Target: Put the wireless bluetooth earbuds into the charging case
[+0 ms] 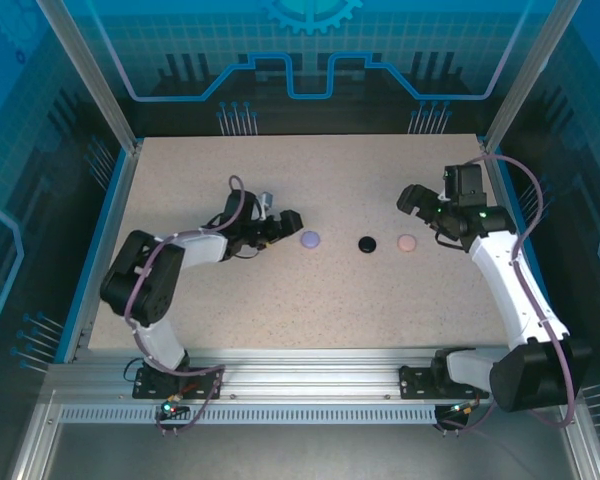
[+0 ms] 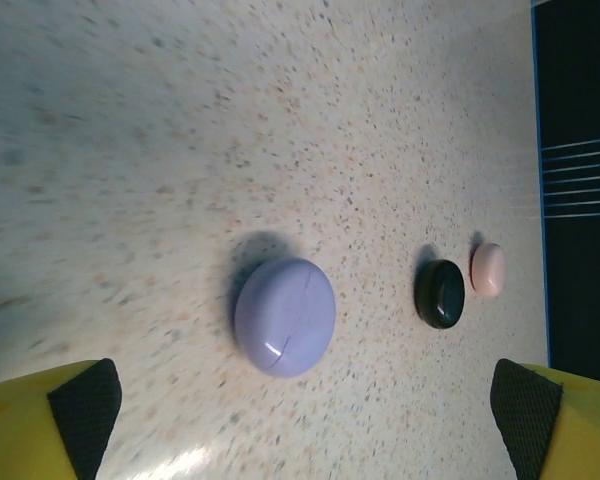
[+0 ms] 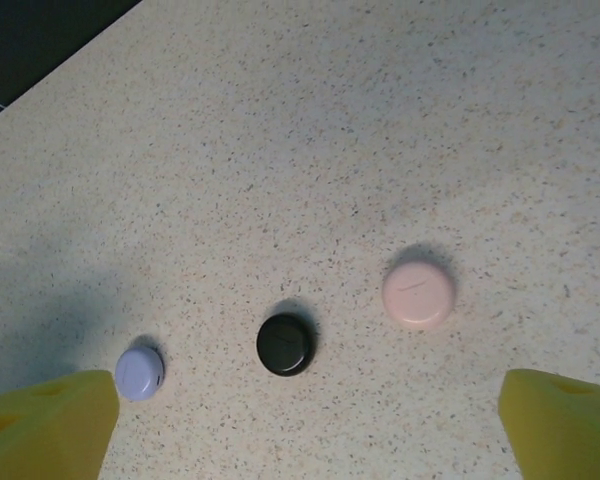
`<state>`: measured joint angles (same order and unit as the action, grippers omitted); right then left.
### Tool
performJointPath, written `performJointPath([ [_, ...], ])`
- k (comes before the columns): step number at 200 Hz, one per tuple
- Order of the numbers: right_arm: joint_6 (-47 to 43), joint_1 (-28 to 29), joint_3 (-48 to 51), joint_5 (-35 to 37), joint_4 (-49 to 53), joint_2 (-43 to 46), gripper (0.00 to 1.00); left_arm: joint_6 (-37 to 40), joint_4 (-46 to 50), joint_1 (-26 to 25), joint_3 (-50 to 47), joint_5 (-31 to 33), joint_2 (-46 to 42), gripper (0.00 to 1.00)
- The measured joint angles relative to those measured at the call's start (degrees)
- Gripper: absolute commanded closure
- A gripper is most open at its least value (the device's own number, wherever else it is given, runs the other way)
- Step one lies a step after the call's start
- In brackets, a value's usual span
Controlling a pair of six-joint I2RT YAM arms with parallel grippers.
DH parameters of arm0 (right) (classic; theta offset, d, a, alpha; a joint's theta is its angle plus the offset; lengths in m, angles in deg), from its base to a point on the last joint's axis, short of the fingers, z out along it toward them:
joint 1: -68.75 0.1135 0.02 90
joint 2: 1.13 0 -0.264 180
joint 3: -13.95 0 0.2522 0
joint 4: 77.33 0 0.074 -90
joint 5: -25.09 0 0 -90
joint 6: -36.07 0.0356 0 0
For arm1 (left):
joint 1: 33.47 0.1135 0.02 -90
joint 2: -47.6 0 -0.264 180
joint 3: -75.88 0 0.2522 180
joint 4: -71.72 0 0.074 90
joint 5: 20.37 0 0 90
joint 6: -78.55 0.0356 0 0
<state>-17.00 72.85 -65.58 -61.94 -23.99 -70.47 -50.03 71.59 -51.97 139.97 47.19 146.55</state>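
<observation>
Three round charging cases lie in a row on the speckled table, all with lids closed: lavender [image 1: 310, 239], black [image 1: 367, 243] and pale pink [image 1: 407, 242]. The earbuds are hidden. My left gripper [image 1: 288, 222] hovers just left of the lavender case [image 2: 285, 316], open, with nothing between its fingers [image 2: 85, 400]. My right gripper [image 1: 412, 197] hangs above and behind the pink case [image 3: 418, 290], also open and empty. In the right wrist view the black case [image 3: 285, 344] and the lavender case [image 3: 139, 372] lie further left.
The table [image 1: 310, 300] is bounded by a blue rim and aluminium posts [image 1: 90, 70]. Beyond the pink case [image 2: 488, 269] and the black case [image 2: 440, 293], the left wrist view shows the dark right edge [image 2: 580, 180] of the table.
</observation>
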Motion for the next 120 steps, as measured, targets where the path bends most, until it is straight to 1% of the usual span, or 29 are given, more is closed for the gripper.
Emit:
performJointPath([
  [33,-0.8,-2.8,-0.4,0.2,0.7,1.5,0.0,3.7,5.5,2.3,-1.4,4.0,-12.3,0.01],
  [61,-2.5,-3.3,-1.2,3.3,0.8,1.5,0.0,9.5,7.5,2.4,-2.3,11.0,-23.9,0.01],
  [79,-3.3,-3.4,-1.1,7.1,0.1,1.5,0.0,13.7,5.7,2.4,-5.6,16.7,-31.0,0.01],
  [92,-3.6,-3.4,0.3,10.6,-2.5,1.9,0.0,17.1,3.1,2.4,-9.7,21.6,-36.1,0.01],
  [120,-6.0,-3.4,10.1,17.5,-12.5,5.1,0.0,24.9,-3.1,2.4,-19.0,31.5,-43.3,0.01],
])
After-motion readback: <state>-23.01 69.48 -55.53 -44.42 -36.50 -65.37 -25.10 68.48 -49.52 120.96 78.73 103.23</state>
